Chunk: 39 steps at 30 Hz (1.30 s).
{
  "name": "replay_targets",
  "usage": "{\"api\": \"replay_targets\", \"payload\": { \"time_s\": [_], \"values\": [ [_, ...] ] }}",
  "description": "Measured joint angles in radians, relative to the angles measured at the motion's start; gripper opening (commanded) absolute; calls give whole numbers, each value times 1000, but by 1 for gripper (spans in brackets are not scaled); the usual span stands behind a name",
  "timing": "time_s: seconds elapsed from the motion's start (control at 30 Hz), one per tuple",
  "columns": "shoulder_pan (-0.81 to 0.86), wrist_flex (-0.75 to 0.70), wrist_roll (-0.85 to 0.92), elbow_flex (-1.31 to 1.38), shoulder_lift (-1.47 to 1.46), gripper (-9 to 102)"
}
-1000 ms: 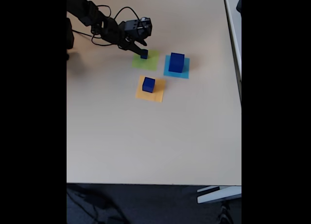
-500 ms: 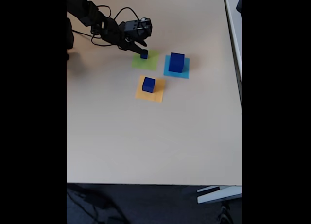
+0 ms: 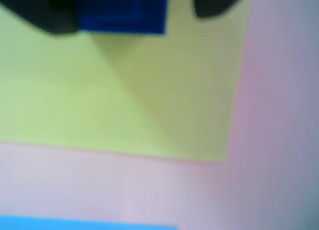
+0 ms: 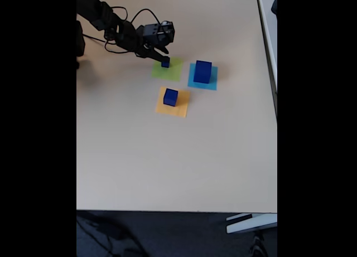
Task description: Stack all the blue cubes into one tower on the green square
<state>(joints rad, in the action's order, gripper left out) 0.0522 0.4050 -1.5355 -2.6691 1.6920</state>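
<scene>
The gripper (image 4: 164, 58) is closing on the smallest blue cube (image 4: 165, 62), its dark fingers (image 3: 52, 15) flanking the cube (image 3: 122, 10) in the wrist view, above the near edge of the green square (image 4: 167, 71). Beyond it sit the largest cube (image 4: 202, 71) on the cyan square (image 4: 210, 82) and the middle cube (image 4: 170, 97) on the orange square (image 4: 179, 107).

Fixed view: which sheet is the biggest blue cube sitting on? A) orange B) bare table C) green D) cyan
D: the largest blue cube stands on the cyan square, right of the green square, while a mid-size cube sits on the orange square.
</scene>
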Motion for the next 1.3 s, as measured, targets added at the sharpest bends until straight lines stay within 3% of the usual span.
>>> {"api": "replay_targets", "payload": {
  "time_s": [0.77,1.3],
  "values": [
    [8,0,-35,0,-5,1],
    [32,-275,3,104,89,1]
  ]
}}
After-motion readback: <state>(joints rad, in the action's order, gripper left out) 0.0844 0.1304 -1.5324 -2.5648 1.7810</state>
